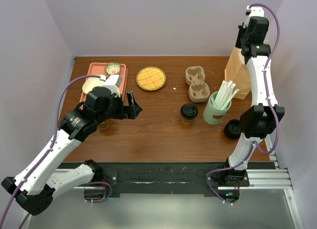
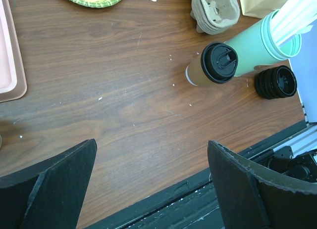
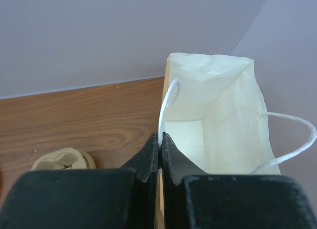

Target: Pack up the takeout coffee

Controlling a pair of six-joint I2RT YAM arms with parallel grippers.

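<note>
Surface: dark wooden table. On it, beyond the pale-green cup of white straws, an open light-brown paper bag. The right gripper is pinched tight on its rim at a handle. Well left of the green cup, the left gripper has its fingers spread wide, holding nothing. Just left of the green cup stands the small tan paper cup with black lid, upright, long axis vertical, lid up, well apart from both sets of fingers.

Upright black-lidded tan cup
</note>
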